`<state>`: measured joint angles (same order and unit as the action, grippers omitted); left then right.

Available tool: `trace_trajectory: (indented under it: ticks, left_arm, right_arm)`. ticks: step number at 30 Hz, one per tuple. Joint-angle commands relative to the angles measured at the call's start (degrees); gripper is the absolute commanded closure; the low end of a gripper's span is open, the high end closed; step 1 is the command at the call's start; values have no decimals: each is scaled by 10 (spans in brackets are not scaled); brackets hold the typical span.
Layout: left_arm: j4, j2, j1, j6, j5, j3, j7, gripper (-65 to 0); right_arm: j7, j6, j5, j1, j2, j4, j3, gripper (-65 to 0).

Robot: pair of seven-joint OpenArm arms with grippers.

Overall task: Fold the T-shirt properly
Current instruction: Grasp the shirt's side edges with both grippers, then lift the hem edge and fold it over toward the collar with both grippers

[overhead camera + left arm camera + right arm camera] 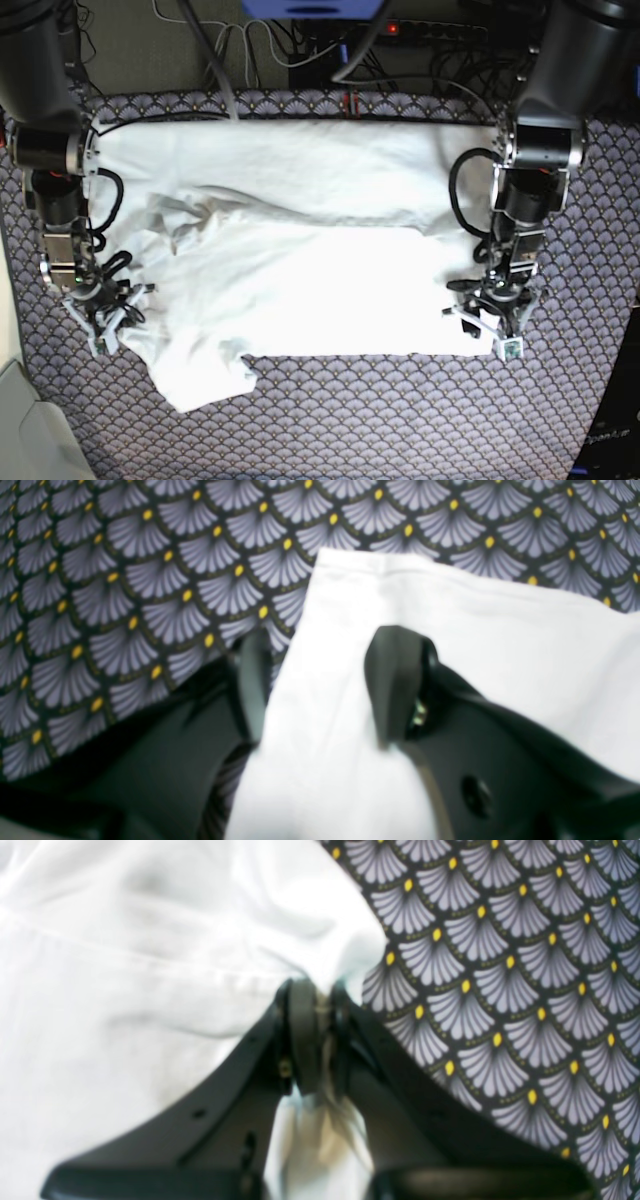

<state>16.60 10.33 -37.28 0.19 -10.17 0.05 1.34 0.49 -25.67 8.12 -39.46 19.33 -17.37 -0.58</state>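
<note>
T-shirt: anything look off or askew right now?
Yes. The T-shirt lies uneven: in the base view its left part is bunched into wrinkles, and a corner sags lower than the straight front edge on the patterned tablecloth. The right gripper is shut on a pinch of fabric; the left gripper straddles the cloth with its jaws apart.

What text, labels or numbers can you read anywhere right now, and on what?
None readable in any view.
T-shirt: plain, no print or visible tag.
Tablecloth: only a fan pattern with yellow dots, no lettering.
Blue object at the top edge: cut off, no text to be made out.
</note>
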Motion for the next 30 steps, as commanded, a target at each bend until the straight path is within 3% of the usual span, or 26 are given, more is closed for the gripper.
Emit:
trace_trajectory:
  ticks: [1,5,13,20,25,30]
  left_arm:
    - [4,3,-2,-1,4,0,-11,-320]
    - [4,4,26,-1,4,0,14,-306]
    - [4,5,43,-1,3,0,17,-5]
    - [15,2,31,-1,3,-1,16,-4]
    - [90,0,27,0,3,-1,8,-4]
    - [164,4,34,0,3,-1,-71,-4]
  right_arm:
    - [-4,-7,-1,-13,1,-6,1,-6]
    - [-4,-7,-1,-13,1,-6,1,-6]
    - [-4,-7,-1,-13,1,-6,1,-6]
    - [0,-7,-3,-17,1,-7,-3,-6]
    - [-4,-7,-3,-13,1,-56,-4,-6]
    - [-24,-7,-3,22,5,-138,-4,-6]
